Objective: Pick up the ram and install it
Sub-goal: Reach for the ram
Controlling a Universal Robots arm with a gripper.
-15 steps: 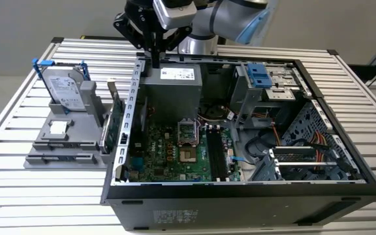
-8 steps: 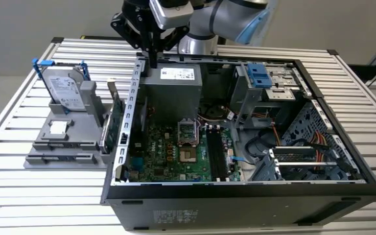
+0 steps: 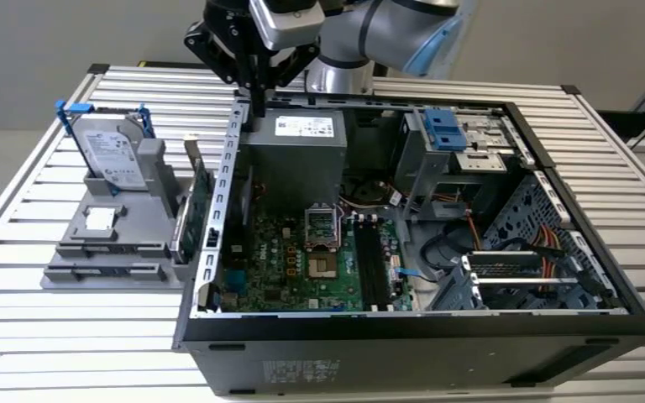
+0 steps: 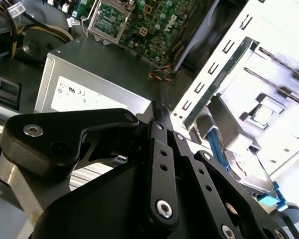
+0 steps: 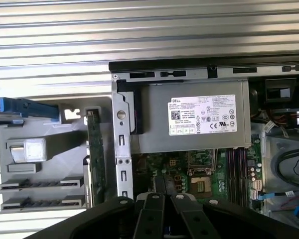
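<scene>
Empty claw (image 3: pixel 258 107) hung above the case (image 3: pixel 412 357), ram (image 5: pixel 94 154) in its rack (image 3: pixel 110 275).
The claw was closed tight on nothing, over the case wall by the power supply (image 3: pixel 295 155). The ram stood on edge in the grey rack on the desk (image 3: pixel 65 344), just beside that wall, apart from the claw. It looked light, stiff and thin, probably fragile at chips and contacts; the upper edge, mid-length, across the flat faces, seemed the place to grip.
</scene>
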